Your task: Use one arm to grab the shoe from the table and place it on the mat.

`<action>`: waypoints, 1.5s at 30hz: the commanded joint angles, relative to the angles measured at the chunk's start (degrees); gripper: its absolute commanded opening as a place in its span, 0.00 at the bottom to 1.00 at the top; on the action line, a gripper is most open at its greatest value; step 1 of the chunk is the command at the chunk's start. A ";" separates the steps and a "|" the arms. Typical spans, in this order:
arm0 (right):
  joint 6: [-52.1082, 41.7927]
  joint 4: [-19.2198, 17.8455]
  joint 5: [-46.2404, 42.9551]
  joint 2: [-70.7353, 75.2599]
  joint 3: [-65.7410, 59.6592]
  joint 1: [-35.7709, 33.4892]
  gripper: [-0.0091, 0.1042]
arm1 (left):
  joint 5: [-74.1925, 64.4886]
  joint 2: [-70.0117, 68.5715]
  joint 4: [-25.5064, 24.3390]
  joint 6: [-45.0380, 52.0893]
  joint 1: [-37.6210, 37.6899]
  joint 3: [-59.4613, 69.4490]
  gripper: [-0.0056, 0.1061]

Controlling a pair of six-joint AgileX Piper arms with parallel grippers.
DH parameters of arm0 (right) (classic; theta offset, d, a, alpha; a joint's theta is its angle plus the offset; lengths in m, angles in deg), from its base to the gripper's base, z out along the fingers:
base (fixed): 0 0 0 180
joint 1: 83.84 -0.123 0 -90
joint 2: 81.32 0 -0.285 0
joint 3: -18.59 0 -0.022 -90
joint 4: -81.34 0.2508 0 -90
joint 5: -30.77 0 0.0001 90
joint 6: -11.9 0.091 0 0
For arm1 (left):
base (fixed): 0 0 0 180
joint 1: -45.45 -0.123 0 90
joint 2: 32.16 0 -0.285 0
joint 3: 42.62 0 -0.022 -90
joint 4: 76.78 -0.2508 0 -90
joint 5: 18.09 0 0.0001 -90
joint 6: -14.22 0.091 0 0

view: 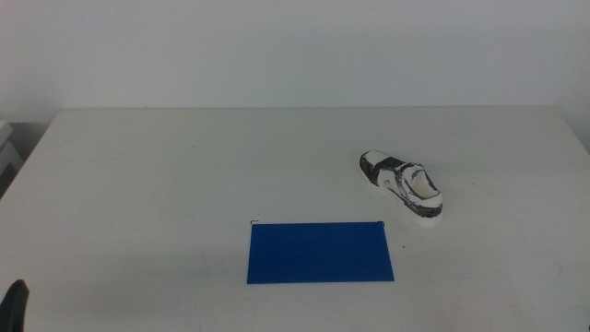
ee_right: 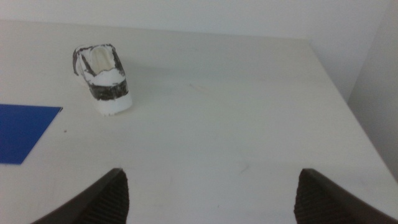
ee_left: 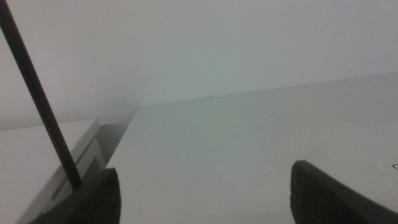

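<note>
Both pincers wait low at the tabletop's (view: 184, 157) near edge, left pincer (ee_left: 205, 193) and right pincer (ee_right: 211, 196) spread wide, empty. The shoe (view: 403, 185) lies right of and beyond the mat (view: 320, 252), apart; any lettering seems too blurred to read.

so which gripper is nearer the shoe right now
Right. The shoe lies on the table ahead of the right gripper; the left gripper waits at the table's near left edge.

Soft even light, slight blur
</note>
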 commanded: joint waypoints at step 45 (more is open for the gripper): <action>-15.41 8.41 36.63 -92.02 88.02 -12.13 0.85 | 4.64 -0.43 0.49 -0.37 0.22 0.29 0.89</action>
